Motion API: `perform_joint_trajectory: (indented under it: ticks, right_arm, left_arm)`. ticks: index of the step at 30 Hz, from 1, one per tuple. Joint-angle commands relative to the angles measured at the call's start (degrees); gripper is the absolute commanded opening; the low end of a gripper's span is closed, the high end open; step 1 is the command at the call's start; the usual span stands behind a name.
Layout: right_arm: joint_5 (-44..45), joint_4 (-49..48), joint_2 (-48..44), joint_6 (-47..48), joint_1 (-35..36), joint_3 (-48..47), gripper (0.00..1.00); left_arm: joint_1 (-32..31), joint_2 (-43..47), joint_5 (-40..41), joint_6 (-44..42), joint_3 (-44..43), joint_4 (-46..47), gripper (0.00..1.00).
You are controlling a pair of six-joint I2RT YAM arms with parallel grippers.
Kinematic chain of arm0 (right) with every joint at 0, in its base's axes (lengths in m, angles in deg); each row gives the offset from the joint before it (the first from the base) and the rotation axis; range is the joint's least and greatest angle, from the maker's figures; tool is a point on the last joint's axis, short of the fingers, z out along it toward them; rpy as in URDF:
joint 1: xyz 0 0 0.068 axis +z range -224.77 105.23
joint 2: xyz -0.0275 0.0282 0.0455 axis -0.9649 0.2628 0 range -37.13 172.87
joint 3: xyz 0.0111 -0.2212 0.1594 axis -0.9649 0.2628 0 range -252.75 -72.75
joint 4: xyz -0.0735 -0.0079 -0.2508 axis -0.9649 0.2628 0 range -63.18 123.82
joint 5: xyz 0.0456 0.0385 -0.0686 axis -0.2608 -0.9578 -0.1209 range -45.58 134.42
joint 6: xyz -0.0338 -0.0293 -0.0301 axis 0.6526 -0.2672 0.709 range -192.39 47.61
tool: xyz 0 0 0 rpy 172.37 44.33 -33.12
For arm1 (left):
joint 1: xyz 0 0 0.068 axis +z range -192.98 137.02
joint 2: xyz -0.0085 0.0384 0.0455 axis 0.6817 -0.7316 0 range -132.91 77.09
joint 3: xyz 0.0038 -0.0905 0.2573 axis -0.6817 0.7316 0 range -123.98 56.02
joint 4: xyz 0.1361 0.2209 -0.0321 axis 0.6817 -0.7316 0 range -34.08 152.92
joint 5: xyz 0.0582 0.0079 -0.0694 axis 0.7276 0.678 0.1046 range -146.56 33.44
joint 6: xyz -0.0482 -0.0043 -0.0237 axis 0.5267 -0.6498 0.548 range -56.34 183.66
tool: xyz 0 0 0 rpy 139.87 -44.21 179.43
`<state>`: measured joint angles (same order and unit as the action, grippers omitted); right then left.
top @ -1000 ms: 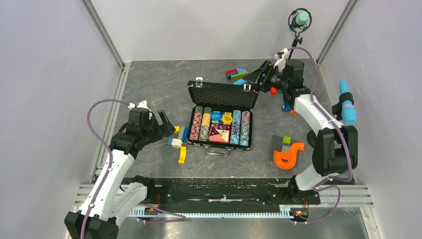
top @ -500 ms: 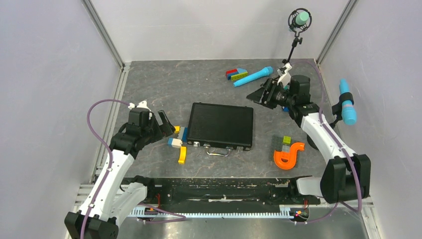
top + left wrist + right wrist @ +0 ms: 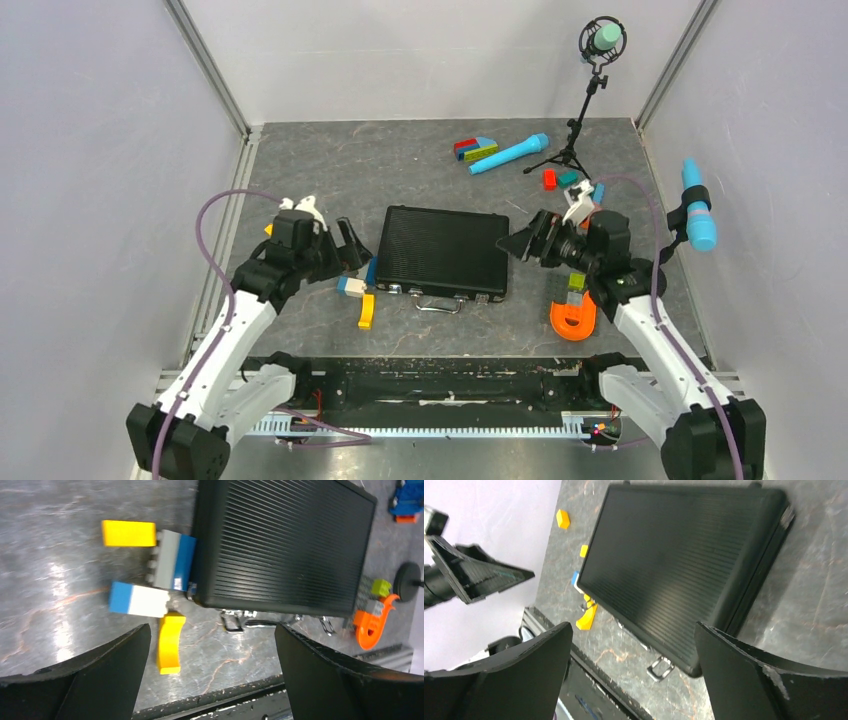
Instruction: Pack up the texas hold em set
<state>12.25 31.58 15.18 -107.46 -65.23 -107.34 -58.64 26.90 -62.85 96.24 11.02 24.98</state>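
Black and ribbed, the briefcase (image 3: 443, 252) lies flat and shut in the middle of the grey bench (image 3: 330, 170). Its long side runs from left to right. The left hand (image 3: 340, 250) is just beside its left short end, spread wide and holding nothing. The right hand (image 3: 525, 243) is just beside the right short end, also open and empty. The silver latches (image 3: 235, 621) and the wire handle (image 3: 260, 624) sit on the long edge nearest the arm bases. I cannot tell if they are snapped shut. I think a hand must come round to that near edge. A grey and blue toy block (image 3: 175, 562) touches the left end.
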Motion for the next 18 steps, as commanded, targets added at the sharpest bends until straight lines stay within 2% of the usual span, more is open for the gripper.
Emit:
perform_joint_trajectory:
  ticks: [1,8,13,18]
  right_arm:
    - [3.2,-4.2,-3.3,-1.5,4.6,3.8,0.98]
    - [8.9,-9.8,-5.6,-7.7,15.4,9.4,0.98]
    - [8.7,-19.9,-6.8,-14.8,19.6,17.3,0.98]
    - [7.1,-28.2,-4.4,-17.7,21.8,21.1,0.98]
  left_arm:
    - [-6.4,-3.0,-2.1,2.3,-2.4,8.7,1.0]
    - [-14.7,-10.8,-0.2,4.6,-1.8,17.5,1.0]
    - [-15.8,-14.4,-2.5,5.7,0.3,23.0,1.0]
    - [-16.4,-16.1,-3.2,6.0,2.9,26.8,1.0]
